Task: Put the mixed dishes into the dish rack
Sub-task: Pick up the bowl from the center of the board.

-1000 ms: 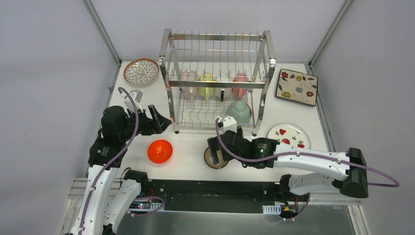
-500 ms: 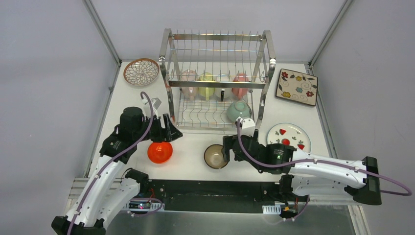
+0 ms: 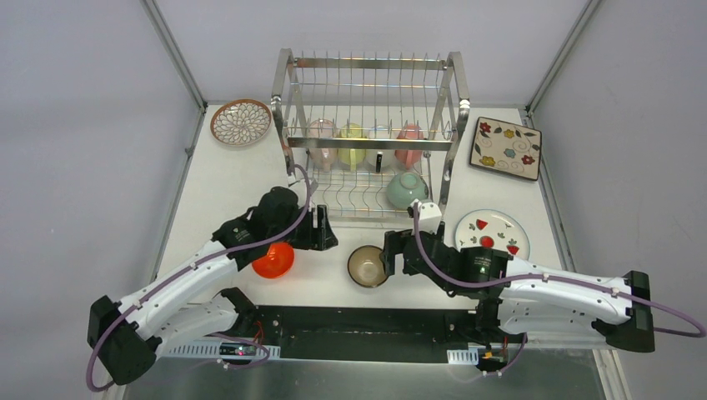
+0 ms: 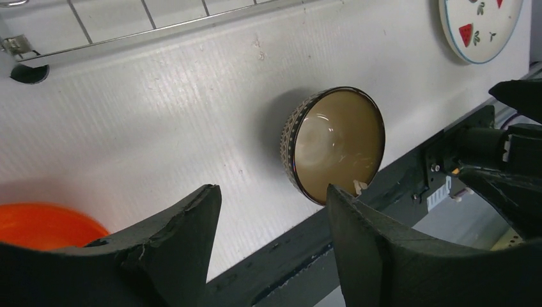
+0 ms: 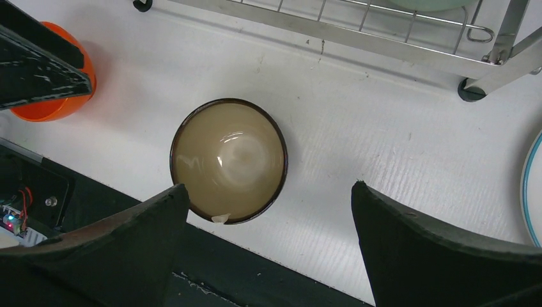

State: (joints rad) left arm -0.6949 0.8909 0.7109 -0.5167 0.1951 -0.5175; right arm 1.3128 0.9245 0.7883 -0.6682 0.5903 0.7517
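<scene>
The brown bowl (image 3: 368, 266) stands upright near the table's front edge, its inside tan (image 5: 229, 160). My right gripper (image 3: 390, 254) hovers open just right of it, and in the right wrist view the jaws (image 5: 265, 188) stand wide with the bowl's near rim by the left finger. My left gripper (image 3: 329, 233) is open and empty to the bowl's left (image 4: 271, 195), above the orange bowl (image 3: 273, 260). The dish rack (image 3: 367, 125) holds pastel cups (image 3: 352, 143) and a mint bowl (image 3: 407, 190).
A petal-pattern plate (image 3: 241, 122) lies left of the rack, a square floral plate (image 3: 505, 148) to its right, and a strawberry plate (image 3: 492, 232) at the front right. The black front rail (image 3: 358, 321) runs just below the brown bowl.
My left arm has swung from the table's left side to the right, over the orange bowl and toward the brown bowl, with its jaws narrowing somewhat. My right gripper has backed off the brown bowl to the right.
</scene>
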